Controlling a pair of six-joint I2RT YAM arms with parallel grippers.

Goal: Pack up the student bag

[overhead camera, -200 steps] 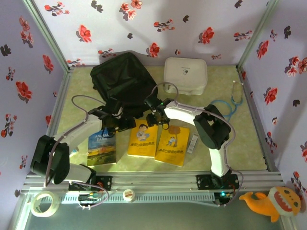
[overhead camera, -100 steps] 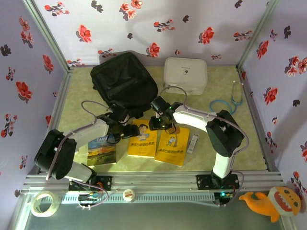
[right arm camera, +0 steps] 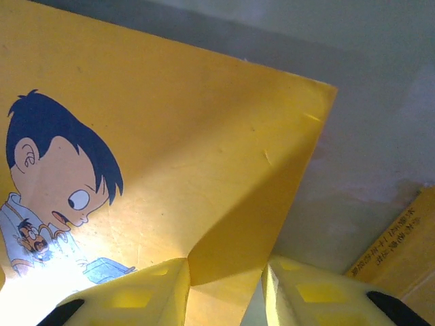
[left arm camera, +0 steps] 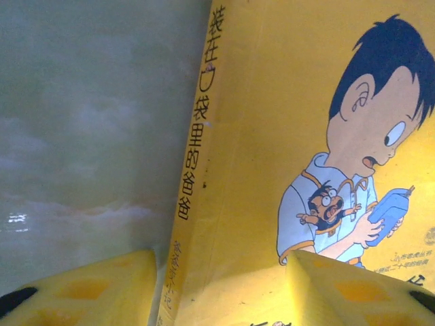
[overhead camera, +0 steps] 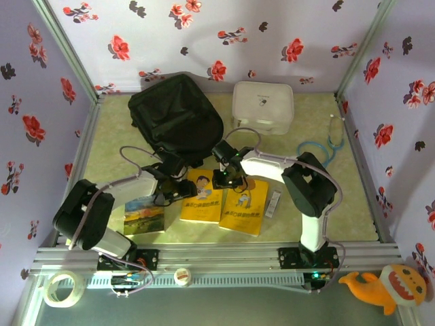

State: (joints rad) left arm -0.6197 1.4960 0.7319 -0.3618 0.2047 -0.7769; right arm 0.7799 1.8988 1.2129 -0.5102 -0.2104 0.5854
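The table (overhead camera: 346, 204), pale mottled green between flowered walls (overhead camera: 272, 27), has open room at its front right and down its left strip. The bag (overhead camera: 175, 117) sits at the back left, its near edge just behind both grippers. A white case (overhead camera: 263, 106) stands to its right, apart from it. In the front row of three, the middle book (overhead camera: 202, 200) has the left gripper (overhead camera: 178, 190) astride its spine and the right gripper (overhead camera: 228, 180) at its far right corner. Each has its jaws parted around the edge. Whether they pinch it, I cannot tell.
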